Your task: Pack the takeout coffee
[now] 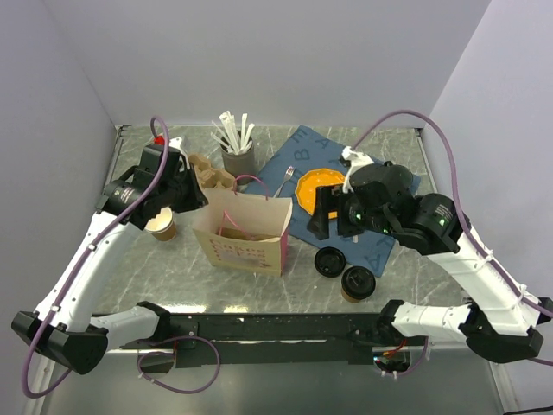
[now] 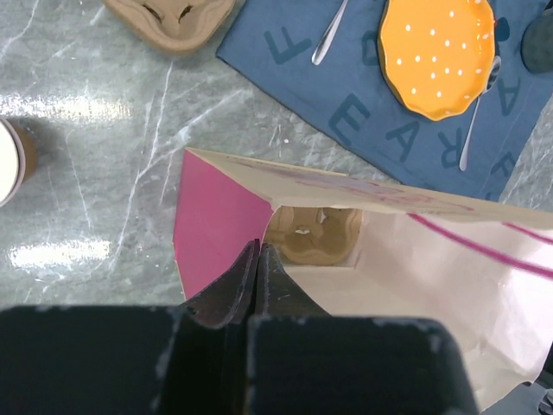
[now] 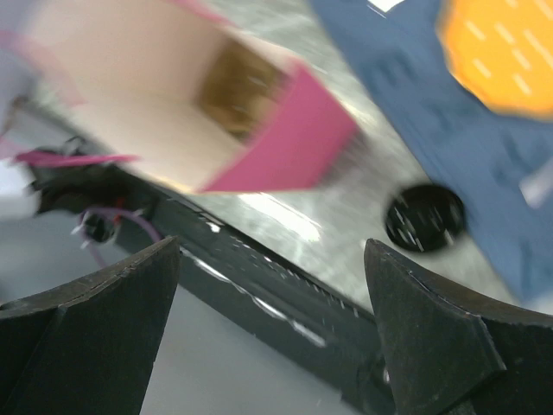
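The left gripper (image 2: 259, 259) is seen shut, its two fingers pressed together with only a thin seam between them. Its tip lies at the rim of the paper bag (image 1: 246, 232), where the pink side panel (image 2: 216, 225) meets the open mouth; whether the rim is pinched cannot be told. Inside the bag a brown cup carrier (image 2: 315, 235) is seen lying on the bottom. A lidless paper cup (image 1: 162, 225) stands on the desk (image 1: 415, 277) just left of the bag, and a second cup carrier (image 1: 212, 177) lies behind the bag, beside a holder of white utensils (image 1: 238, 156).

The right gripper (image 3: 272, 249) is spread wide, and nothing is held between its fingers. It is raised over the near edge of the blue mat (image 1: 380, 246), to the right of the bag. An orange plate (image 1: 313, 185) rests on the mat, with a fork (image 1: 288, 177) beside it.

The takeout coffee (image 1: 357, 283) stands upright on the desk, lid on, near the front edge and to the right of the bag, apart from both grippers. A flat black lid (image 1: 329, 261) lies just beside it, on the bag's side.
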